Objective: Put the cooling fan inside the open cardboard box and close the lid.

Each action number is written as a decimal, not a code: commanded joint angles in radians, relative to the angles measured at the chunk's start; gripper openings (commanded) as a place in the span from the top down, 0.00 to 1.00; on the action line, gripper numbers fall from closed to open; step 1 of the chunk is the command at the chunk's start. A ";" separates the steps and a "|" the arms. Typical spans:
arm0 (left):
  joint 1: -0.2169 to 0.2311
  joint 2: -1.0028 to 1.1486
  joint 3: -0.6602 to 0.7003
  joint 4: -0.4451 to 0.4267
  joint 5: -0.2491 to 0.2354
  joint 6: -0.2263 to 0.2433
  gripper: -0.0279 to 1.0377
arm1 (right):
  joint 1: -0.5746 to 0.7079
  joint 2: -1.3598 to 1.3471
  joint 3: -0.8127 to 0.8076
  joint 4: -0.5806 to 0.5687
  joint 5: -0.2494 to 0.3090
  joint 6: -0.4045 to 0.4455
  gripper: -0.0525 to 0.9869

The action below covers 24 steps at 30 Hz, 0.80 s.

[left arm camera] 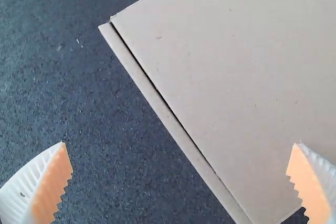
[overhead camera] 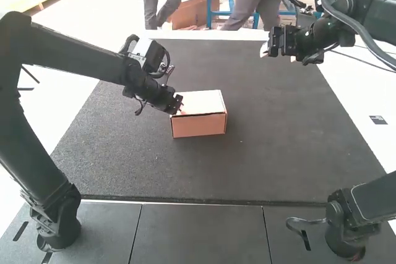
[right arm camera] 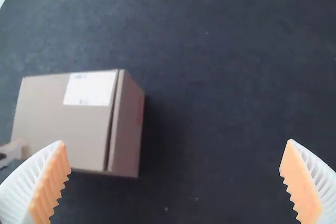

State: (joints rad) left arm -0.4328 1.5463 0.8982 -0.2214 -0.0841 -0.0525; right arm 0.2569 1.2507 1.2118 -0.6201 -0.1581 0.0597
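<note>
Mid-mat sits the cardboard box (overhead camera: 199, 122), its lid (overhead camera: 201, 100) down flat with a white label (right arm camera: 89, 88) on top. At the box's upper left edge hovers the left gripper (overhead camera: 177, 102), ribbed fingers (left arm camera: 44, 187) spread wide with nothing between them. Whether it touches the cardboard, I can't tell. Far right, high over the black mat (overhead camera: 291, 146), the right gripper (overhead camera: 267, 46) hangs wide open too, empty and well apart from the box.

The cooling fan, by my reckoning, is inside, since the lid is shut over the box. So the step in hand looks like the very end of the close.

From the left wrist, a thin dark seam runs along the lid's left edge, and a strip of cardboard pokes out beside it. That is not quite flush. To do this well, set the fingers squarely on that edge and press straight down. A sideways push would likely send this light box skating across the mat. A steadying touch from the right arm on the opposite side would help. The pressure should be gentle, so the top panel doesn't dent.
</note>
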 commanded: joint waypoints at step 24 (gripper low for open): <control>-0.012 -0.336 0.323 -0.032 0.020 -0.046 0.06 | -0.050 -0.085 -0.063 0.184 -0.047 -0.078 0.07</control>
State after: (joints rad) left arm -0.4515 1.2228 1.2339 -0.2592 -0.0914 -0.0635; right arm 0.2203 1.2110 1.1618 -0.4671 -0.1852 0.0299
